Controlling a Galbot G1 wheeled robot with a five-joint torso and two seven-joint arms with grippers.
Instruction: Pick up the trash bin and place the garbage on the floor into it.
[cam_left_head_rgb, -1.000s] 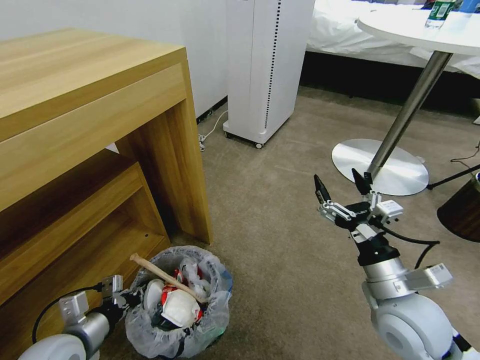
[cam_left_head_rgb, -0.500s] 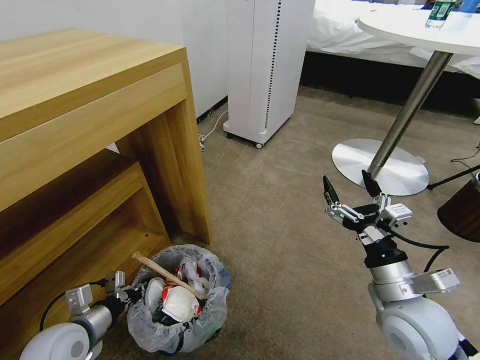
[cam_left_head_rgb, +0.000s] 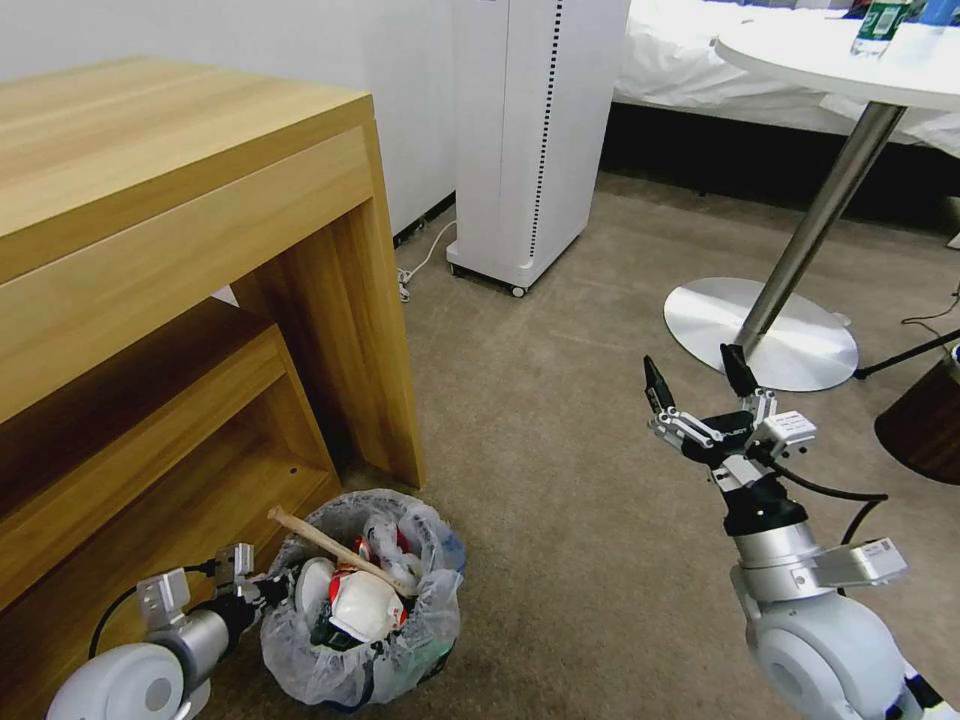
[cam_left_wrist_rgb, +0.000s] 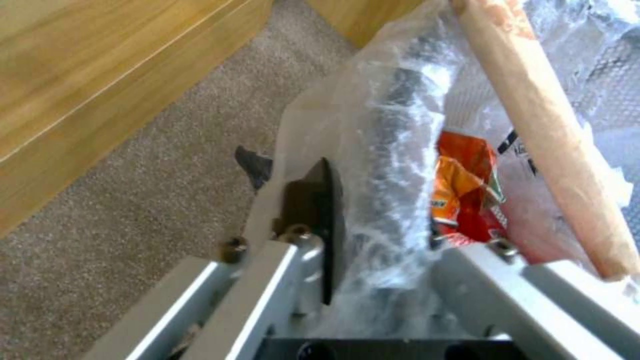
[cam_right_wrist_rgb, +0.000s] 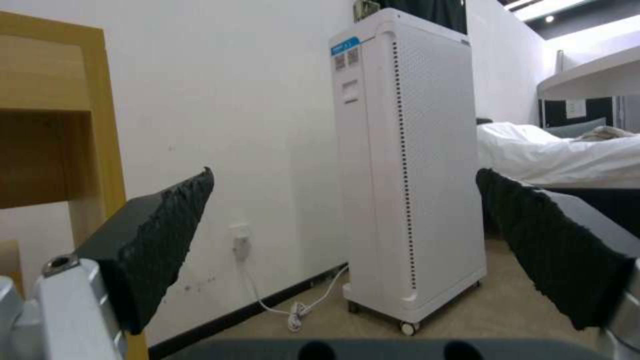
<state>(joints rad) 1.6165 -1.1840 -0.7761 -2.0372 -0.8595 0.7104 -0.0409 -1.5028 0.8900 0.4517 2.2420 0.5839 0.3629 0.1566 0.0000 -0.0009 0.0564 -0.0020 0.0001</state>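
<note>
At the lower left of the head view the left gripper (cam_left_head_rgb: 268, 592) reaches in from the frame's bottom corner to the near-left rim of the trash bin (cam_left_head_rgb: 362, 655). In the left wrist view its fingers (cam_left_wrist_rgb: 319, 210) are opening around the bin's rim and the translucent bag (cam_left_wrist_rgb: 373, 150) folded over it, one finger outside and the other apparently inside behind the plastic, though the film blurs it. The bin sits low and left of centre in the head view, just in front of the wooden desk (cam_left_head_rgb: 180, 250), on the beige floor (cam_left_head_rgb: 560, 500). It is packed with garbage (cam_left_head_rgb: 362, 600): crumpled white paper, red wrappers and a wooden stick (cam_left_head_rgb: 335, 548) lying slantwise across the top, its end jutting past the rim toward the desk. Above centre stands a white air purifier (cam_left_head_rgb: 525, 130) against the wall. At the right of the head view the right gripper (cam_left_head_rgb: 700, 385) hangs above bare carpet, pads (cam_left_head_rgb: 655, 385) spread wide apart and holding nothing, near the round base of the white table (cam_left_head_rgb: 760, 345).
</note>
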